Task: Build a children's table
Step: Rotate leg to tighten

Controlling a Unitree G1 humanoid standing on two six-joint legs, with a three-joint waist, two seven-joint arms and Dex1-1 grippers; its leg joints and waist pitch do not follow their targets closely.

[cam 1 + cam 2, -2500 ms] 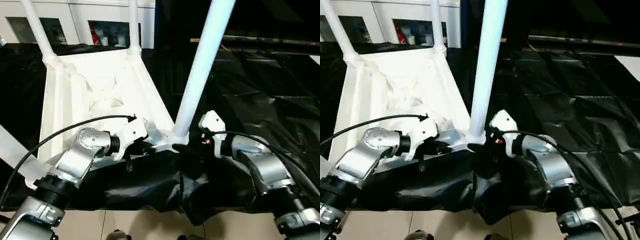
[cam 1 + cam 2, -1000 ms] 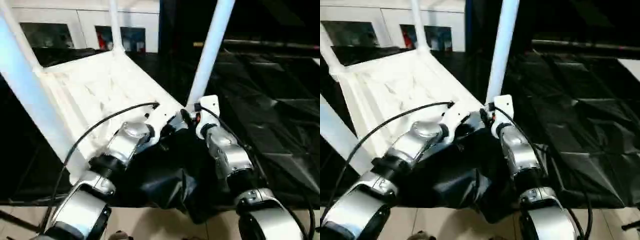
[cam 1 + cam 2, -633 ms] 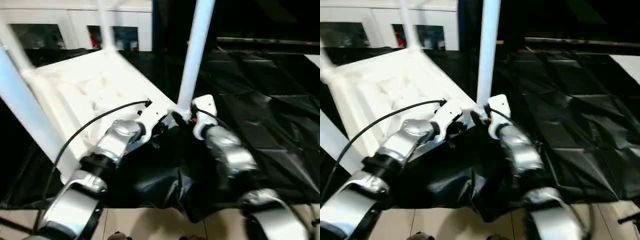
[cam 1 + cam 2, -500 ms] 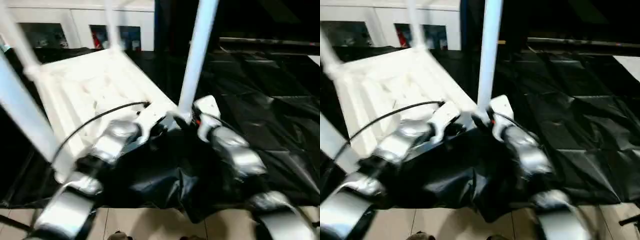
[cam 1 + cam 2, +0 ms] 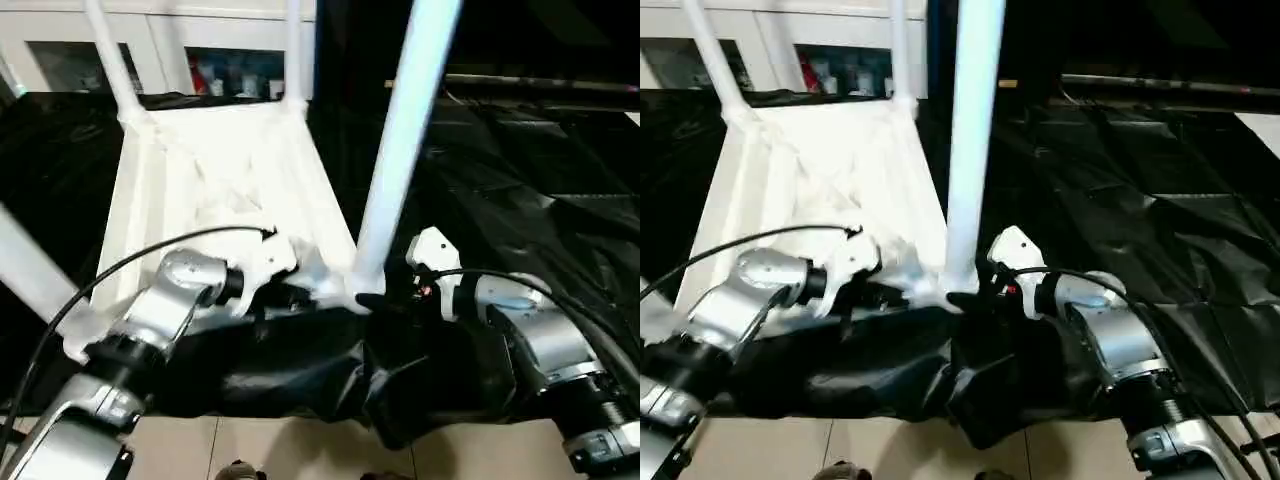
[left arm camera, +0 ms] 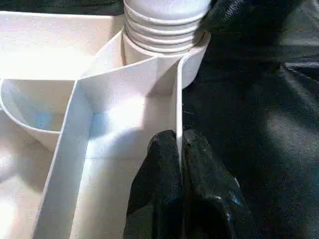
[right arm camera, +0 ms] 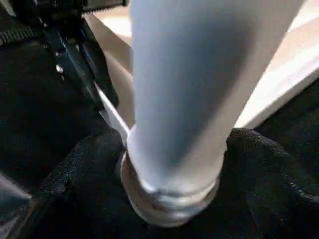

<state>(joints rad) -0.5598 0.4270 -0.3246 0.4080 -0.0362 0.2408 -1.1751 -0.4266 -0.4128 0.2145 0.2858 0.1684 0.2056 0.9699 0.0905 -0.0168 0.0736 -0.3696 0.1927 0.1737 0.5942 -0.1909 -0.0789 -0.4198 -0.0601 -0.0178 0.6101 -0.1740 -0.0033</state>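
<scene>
The children's table lies upside down: its white ribbed tabletop point(image 5: 215, 170) rests on the black sheet, and legs rise from its corner sockets. Two legs stand at the far corners point(image 5: 110, 60) point(image 5: 292, 50), one at the near left point(image 5: 30, 270). The near-right leg point(image 5: 400, 150) stands in its socket point(image 6: 164, 50). My left gripper point(image 5: 295, 297) is shut, pinching the thin rim wall point(image 6: 177, 99) just beside that socket. My right gripper point(image 5: 365, 300) is open, with one finger point(image 7: 84, 164) on each side of the leg's flared base point(image 7: 172, 194).
A crinkled black sheet point(image 5: 520, 200) covers the work surface and bunches up at its front edge point(image 5: 350, 370). A white cabinet with glass doors point(image 5: 200, 50) stands behind. Tiled floor point(image 5: 270, 450) shows below the front edge.
The head camera has swung, so the whole scene has shifted. My left gripper keeps its pinch on the rim. My right gripper stays at the near-right leg's base.
</scene>
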